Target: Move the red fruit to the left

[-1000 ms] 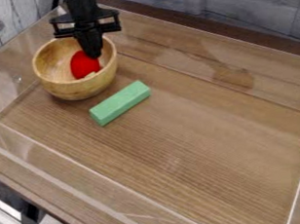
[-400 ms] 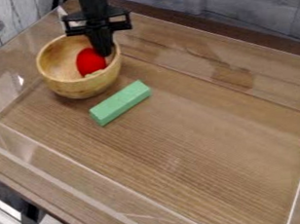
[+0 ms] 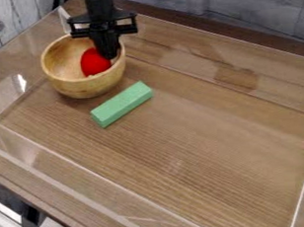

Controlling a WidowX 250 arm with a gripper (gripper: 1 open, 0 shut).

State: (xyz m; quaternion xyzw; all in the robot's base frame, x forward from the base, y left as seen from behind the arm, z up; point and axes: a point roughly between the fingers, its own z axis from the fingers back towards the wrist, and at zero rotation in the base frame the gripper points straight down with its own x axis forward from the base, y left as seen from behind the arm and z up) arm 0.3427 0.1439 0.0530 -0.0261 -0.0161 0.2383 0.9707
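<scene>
Inside the wooden bowl (image 3: 82, 67), the tool (image 3: 103, 56) half hides the red fruit (image 3: 93, 64); whether it grips, I cannot tell.

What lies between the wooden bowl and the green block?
Nothing: in the camera view only a short strip of bare wooden table separates the bowl from the green block.

fruit (image 3: 94, 64) in bowl (image 3: 71, 85), block (image 3: 121, 104) to its front right.

Single raised view, angled down across wooden table (image 3: 210, 150)
</scene>
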